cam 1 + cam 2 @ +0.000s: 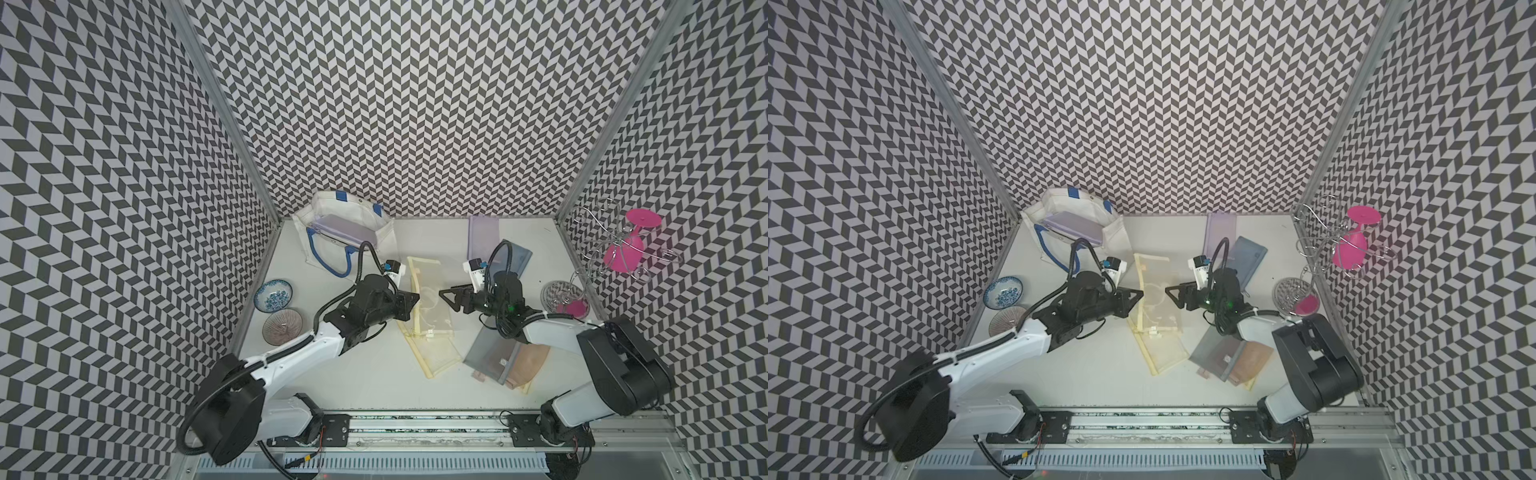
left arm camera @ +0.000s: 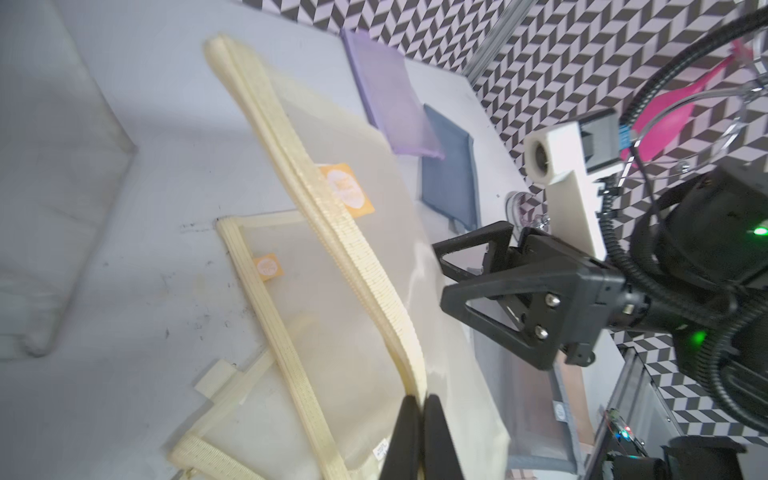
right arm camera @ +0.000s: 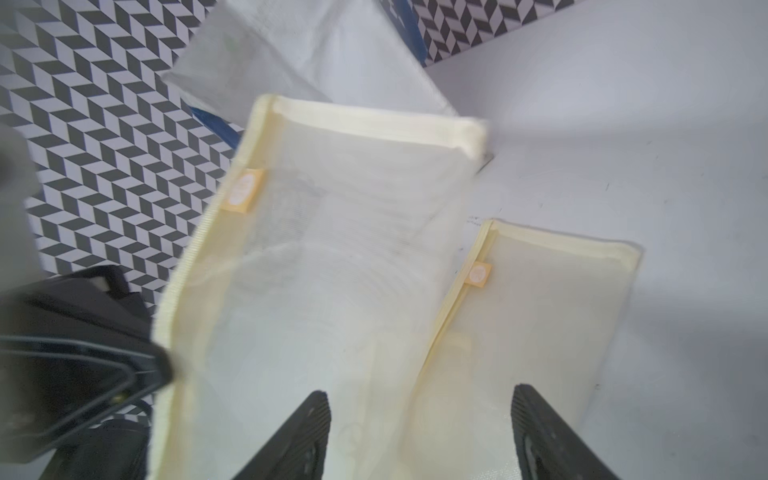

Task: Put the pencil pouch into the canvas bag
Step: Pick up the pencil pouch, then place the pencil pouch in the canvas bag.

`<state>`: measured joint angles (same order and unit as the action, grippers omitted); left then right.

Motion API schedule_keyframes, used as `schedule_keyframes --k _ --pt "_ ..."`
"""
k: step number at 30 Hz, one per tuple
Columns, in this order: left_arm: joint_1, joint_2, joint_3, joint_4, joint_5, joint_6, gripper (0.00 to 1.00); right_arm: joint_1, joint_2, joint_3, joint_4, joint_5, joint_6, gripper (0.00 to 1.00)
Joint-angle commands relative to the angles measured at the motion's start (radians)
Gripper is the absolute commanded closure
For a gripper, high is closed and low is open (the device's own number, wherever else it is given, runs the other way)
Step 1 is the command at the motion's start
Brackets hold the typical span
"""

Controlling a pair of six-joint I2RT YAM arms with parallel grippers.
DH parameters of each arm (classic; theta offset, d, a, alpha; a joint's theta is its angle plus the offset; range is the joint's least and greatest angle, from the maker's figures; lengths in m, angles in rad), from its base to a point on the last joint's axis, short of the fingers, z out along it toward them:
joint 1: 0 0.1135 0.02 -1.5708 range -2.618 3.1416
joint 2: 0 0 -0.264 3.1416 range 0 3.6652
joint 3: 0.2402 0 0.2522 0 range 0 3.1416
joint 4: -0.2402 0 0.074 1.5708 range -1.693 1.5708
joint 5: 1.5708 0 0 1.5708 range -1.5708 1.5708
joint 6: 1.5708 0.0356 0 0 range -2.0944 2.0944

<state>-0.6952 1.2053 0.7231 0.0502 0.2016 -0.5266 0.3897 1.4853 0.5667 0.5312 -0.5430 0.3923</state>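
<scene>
A cream mesh pencil pouch [image 1: 428,299] [image 1: 1156,291] hangs between the two arms. My left gripper [image 1: 417,297] [image 2: 420,401] is shut on its zipper edge [image 2: 332,199], and that edge is raised off the table. My right gripper [image 1: 444,296] [image 3: 419,392] stands open at the pouch's other side; its fingers hold nothing. The pouch's mesh face [image 3: 332,249] fills much of the right wrist view. The white canvas bag [image 1: 345,224] [image 1: 1075,220] with blue handles stands open at the back left, with a purple pouch inside it.
A second cream pouch [image 1: 436,353] [image 3: 540,311] lies flat under the held one. Grey and brown pouches [image 1: 498,353] lie front right; purple [image 1: 484,232] and blue-grey [image 1: 515,257] pouches lie at the back. Two bowls [image 1: 273,295] sit left. A wire rack with pink glasses [image 1: 623,245] stands right.
</scene>
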Motion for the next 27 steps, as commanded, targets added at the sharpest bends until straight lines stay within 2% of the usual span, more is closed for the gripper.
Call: schedule_keyframes --k 1,5,9,17,20,27 --pt "-0.009 -0.112 0.020 -0.161 -0.046 0.056 1.00 0.001 -0.112 -0.051 0.028 0.130 -0.029 0.26" --pt "-0.007 -0.199 0.114 -0.286 -0.076 0.084 1.00 0.001 -0.257 -0.125 0.077 0.215 -0.026 0.25" --pt "-0.003 -0.241 0.229 -0.367 -0.104 0.107 1.00 0.001 -0.332 -0.162 0.087 0.281 -0.032 0.25" --pt "0.026 -0.179 0.526 -0.445 -0.147 0.129 1.00 0.001 -0.372 -0.186 0.106 0.301 -0.029 0.25" --pt "0.098 -0.134 0.614 -0.464 -0.169 0.120 1.00 0.001 -0.378 -0.185 0.102 0.290 -0.049 0.26" --pt "0.368 -0.079 0.670 -0.412 -0.098 0.050 1.00 0.001 -0.408 -0.192 0.109 0.275 -0.055 0.26"
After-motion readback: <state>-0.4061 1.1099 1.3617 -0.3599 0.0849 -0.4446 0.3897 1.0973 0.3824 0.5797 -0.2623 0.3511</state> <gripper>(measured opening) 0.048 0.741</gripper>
